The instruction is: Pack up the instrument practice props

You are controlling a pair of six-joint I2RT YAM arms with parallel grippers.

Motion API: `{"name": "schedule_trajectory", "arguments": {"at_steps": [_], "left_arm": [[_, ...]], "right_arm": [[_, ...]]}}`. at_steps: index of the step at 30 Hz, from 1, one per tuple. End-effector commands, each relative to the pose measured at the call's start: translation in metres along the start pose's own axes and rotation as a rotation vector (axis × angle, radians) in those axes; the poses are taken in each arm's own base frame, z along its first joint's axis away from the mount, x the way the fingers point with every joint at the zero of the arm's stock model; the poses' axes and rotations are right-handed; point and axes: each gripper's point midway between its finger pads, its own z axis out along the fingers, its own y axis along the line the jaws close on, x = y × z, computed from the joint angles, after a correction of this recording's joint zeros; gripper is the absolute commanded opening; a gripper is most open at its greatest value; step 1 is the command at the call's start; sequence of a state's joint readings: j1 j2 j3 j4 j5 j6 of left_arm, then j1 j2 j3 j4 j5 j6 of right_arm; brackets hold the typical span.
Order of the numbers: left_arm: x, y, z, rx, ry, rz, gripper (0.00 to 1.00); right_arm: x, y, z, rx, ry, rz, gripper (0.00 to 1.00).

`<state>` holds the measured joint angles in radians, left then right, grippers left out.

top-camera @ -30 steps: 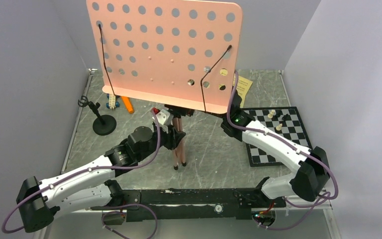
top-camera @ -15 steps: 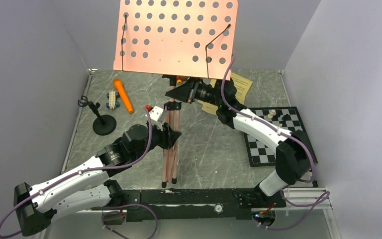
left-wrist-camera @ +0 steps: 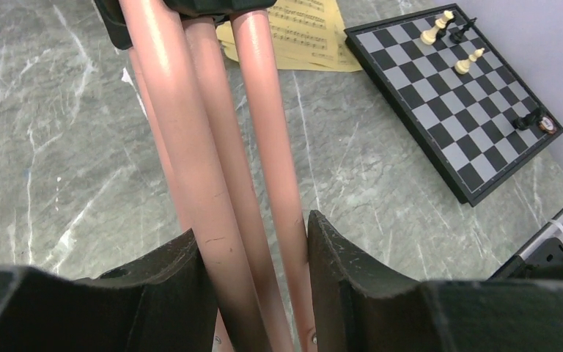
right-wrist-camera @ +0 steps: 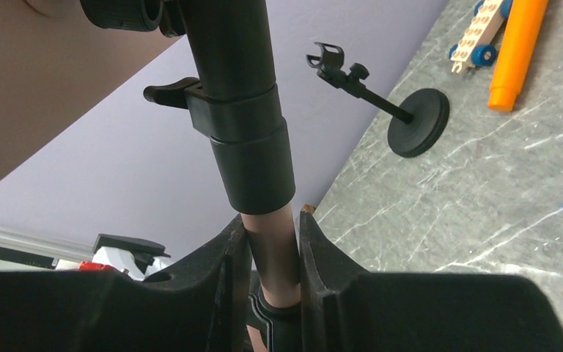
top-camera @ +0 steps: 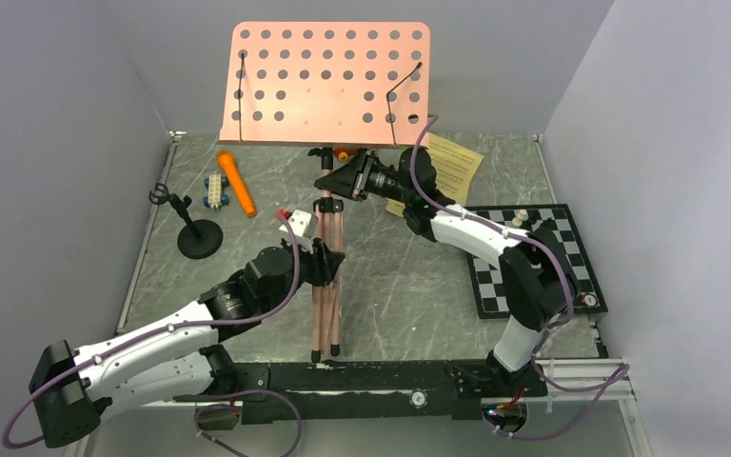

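Music stand (top-camera: 328,86) over the middle of the table (top-camera: 409,276), plate on top, legs folded together below; left gripper (top-camera: 327,259) clamped round the legs; right gripper (top-camera: 331,181) clamped round the post above, reaching in from the right; mic stand (top-camera: 195,233) left of the legs, near the left wall; microphone (top-camera: 236,183) and toy blocks (top-camera: 214,188) side by side behind it, blocks on the left; sheet-music pages (top-camera: 457,164) flat at far right; chessboard (top-camera: 490,290) nearer than the pages, at the right edge, pieces on it.
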<state>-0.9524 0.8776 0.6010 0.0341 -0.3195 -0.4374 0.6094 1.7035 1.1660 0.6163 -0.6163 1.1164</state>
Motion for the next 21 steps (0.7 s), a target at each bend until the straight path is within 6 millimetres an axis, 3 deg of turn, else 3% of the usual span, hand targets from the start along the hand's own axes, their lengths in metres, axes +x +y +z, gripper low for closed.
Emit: {"name": "schedule_trajectory", "arguments": {"at_steps": [1, 13, 21], "left_arm": [[-0.010, 0.007, 0.004, -0.020, -0.087, 0.091, 0.00], [0.027, 0.052, 0.013, -0.187, -0.069, 0.089, 0.00], [0.045, 0.091, 0.032, -0.333, -0.045, 0.015, 0.00]], "right_arm": [[-0.021, 0.051, 0.001, -0.169, -0.054, -0.077, 0.00], [-0.008, -0.010, 0.021, -0.102, -0.002, -0.032, 0.00], [-0.005, -0.051, 0.038, -0.056, 0.037, -0.008, 0.00]]}}
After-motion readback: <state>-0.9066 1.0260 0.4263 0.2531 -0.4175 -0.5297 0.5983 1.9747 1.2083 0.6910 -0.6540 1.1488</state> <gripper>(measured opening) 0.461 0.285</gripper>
